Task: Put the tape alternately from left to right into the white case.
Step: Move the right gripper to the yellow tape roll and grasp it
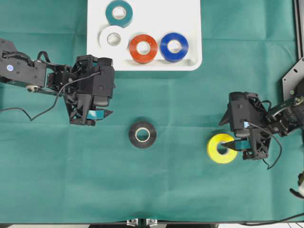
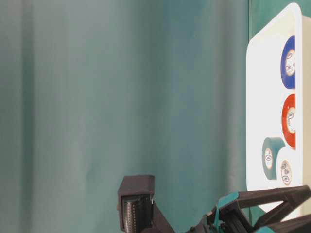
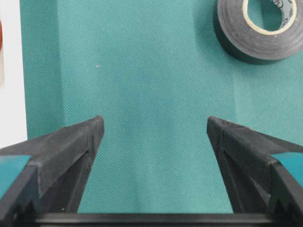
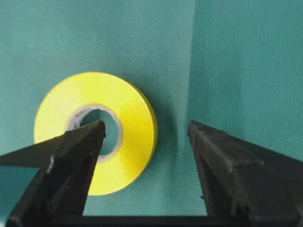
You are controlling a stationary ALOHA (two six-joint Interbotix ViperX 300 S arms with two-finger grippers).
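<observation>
The white case (image 1: 190,28) lies at the back and holds teal (image 1: 118,13), white (image 1: 113,39), red-orange (image 1: 143,48) and blue (image 1: 174,46) tape rolls. A black roll (image 1: 142,134) lies flat on the green cloth mid-table, and shows at the top right of the left wrist view (image 3: 258,30). My left gripper (image 1: 112,95) (image 3: 155,124) is open over bare cloth, left of the black roll. A yellow roll (image 1: 222,148) (image 4: 128,109) lies at the right. My right gripper (image 1: 227,133) (image 4: 147,127) is open astride its rim, one finger over the core hole, the other outside.
A green cloth (image 1: 156,190) covers the table. The case's edge (image 3: 9,71) shows at the left of the left wrist view. A metal bracket (image 1: 292,78) stands at the right edge. The table-level view shows the case (image 2: 252,97) with its rolls.
</observation>
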